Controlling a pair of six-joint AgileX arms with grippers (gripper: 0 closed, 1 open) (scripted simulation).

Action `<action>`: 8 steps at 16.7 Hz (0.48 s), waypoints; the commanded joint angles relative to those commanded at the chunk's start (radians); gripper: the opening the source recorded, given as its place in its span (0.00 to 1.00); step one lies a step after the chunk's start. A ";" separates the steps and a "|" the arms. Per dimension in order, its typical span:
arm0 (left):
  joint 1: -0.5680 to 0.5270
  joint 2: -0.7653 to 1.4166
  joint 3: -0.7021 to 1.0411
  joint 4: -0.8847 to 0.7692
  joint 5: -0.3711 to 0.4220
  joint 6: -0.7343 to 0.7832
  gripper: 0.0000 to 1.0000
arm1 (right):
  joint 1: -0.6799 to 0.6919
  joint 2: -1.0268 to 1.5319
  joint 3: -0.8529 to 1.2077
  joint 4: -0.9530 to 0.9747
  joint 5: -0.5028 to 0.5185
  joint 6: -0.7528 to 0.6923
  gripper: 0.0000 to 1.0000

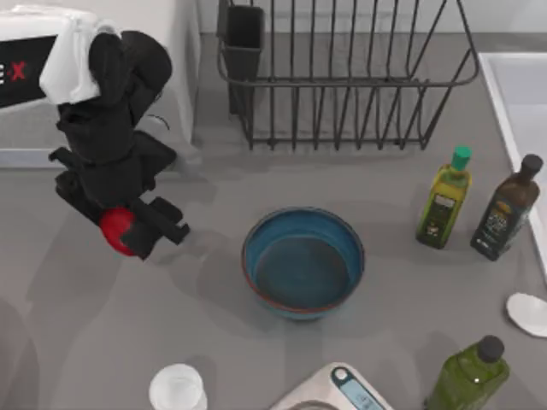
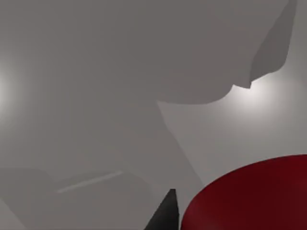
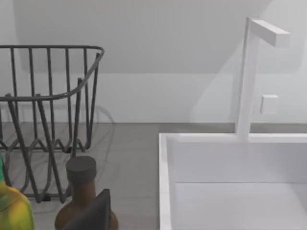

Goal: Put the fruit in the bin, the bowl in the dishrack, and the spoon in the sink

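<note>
My left gripper (image 1: pixel 128 234) hangs above the table's left side, shut on the small red fruit (image 1: pixel 114 229). In the left wrist view the fruit (image 2: pixel 249 196) sits close beside a dark fingertip (image 2: pixel 165 218). The blue bowl (image 1: pixel 303 263) with its reddish rim stands upright at the table's middle, right of the left gripper and apart from it. The black wire dishrack (image 1: pixel 342 81) stands at the back. The white sink (image 1: pixel 523 107) is at the right edge, and the pale spoon (image 1: pixel 528 313) lies in front of it. The bin is out of view. My right gripper (image 3: pixel 93 215) is parked near the sink (image 3: pixel 230 163).
A white microwave (image 1: pixel 21 73) stands at the back left behind my left arm. Two oil bottles (image 1: pixel 444 198) (image 1: pixel 508 207) stand right of the bowl, a green bottle (image 1: pixel 470 376) at the front right. At the front edge are a white cup (image 1: pixel 178 389) and a scale (image 1: pixel 338 391).
</note>
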State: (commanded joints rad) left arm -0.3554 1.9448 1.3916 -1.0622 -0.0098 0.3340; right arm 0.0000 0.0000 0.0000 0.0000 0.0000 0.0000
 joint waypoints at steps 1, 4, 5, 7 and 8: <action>-0.001 -0.015 0.029 -0.049 0.000 0.000 0.00 | 0.000 0.000 0.000 0.000 0.000 0.000 1.00; -0.002 -0.056 0.092 -0.137 0.000 -0.001 0.00 | 0.000 0.000 0.000 0.000 0.000 0.000 1.00; -0.002 -0.061 0.098 -0.145 0.000 -0.001 0.00 | 0.000 0.000 0.000 0.000 0.000 0.000 1.00; -0.002 -0.061 0.098 -0.145 0.000 -0.001 0.00 | 0.000 0.000 0.000 0.000 0.000 0.000 1.00; 0.000 -0.058 0.096 -0.142 0.000 0.000 0.00 | 0.000 0.000 0.000 0.000 0.000 0.000 1.00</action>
State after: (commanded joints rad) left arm -0.3555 1.8873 1.4875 -1.2041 -0.0100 0.3344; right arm 0.0000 0.0000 0.0000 0.0000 0.0000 0.0000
